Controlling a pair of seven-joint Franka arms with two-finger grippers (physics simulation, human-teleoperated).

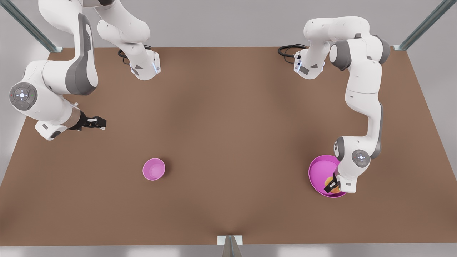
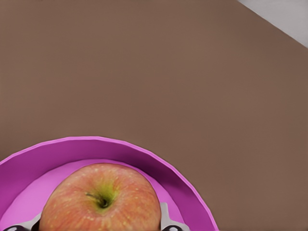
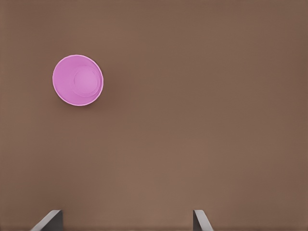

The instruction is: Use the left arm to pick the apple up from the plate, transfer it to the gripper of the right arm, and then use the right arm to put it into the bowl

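I have the left end effector (image 1: 332, 185) down in the plate (image 1: 319, 167) at the front view's right, fingers (image 2: 166, 219) apart astride the apple (image 2: 101, 199). It looks firm, smooth, rounded; I'd pinch its widest girth. Right end effector (image 1: 97, 122) waits open, far left. Bowl (image 1: 154, 169) sits between, counter (image 1: 228, 125) open around it.

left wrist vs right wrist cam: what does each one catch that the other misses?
Left wrist view alone: the apple, stem up, sitting in the plate, with the left gripper fingers on either side of it, plus a pale strip of floor past the table's edge. Right wrist view alone: the bowl, empty, and the right gripper open, its fingertips spread wide over bare tabletop. Both share the brown table.
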